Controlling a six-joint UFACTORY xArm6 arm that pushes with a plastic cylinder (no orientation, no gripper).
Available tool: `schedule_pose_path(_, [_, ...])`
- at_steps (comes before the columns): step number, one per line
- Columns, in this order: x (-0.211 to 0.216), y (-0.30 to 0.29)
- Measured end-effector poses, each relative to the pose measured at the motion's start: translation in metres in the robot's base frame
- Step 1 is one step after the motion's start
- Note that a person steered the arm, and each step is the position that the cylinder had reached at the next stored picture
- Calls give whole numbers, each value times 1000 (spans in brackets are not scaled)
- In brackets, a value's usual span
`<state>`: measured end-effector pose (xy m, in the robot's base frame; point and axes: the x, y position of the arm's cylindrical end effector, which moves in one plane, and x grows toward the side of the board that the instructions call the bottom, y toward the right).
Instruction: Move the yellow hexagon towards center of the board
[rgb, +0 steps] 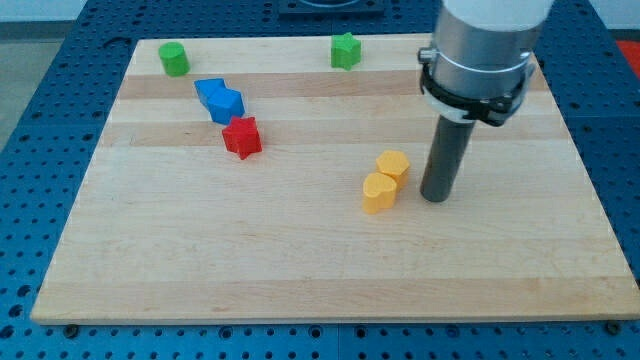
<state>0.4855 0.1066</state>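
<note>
Right of the frame's middle, my tip (436, 197) rests on the wooden worktop (300, 270), just beside the yellow hexagon (393, 165) on its right and seemingly a hair apart from it, though I cannot rule out contact. No jaws exist on this arm, only the dark rod, so nothing is clasped or held. Touching the hexagon at its lower left is a second yellow block (379, 192), rounder in outline, its exact shape hard to make out. Both yellow pieces lie a little to the right of the board's centre, so by my judgement the job is nearly done: a short push leftward would bring the hexagon over the middle, though the neighbouring yellow block would probably be shoved along with it. Well apart, in the upper left of the frame, sit a green block (174, 59), two touching blue blocks (219, 99), and a red block (242, 137) just below them. Another green block (346, 50) lies near the top edge.
</note>
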Motion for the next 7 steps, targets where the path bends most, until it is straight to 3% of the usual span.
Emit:
schedule_pose_path(1, [-3, -30])
schedule_pose_path(4, [-8, 0])
schedule_pose_path(7, [-19, -48])
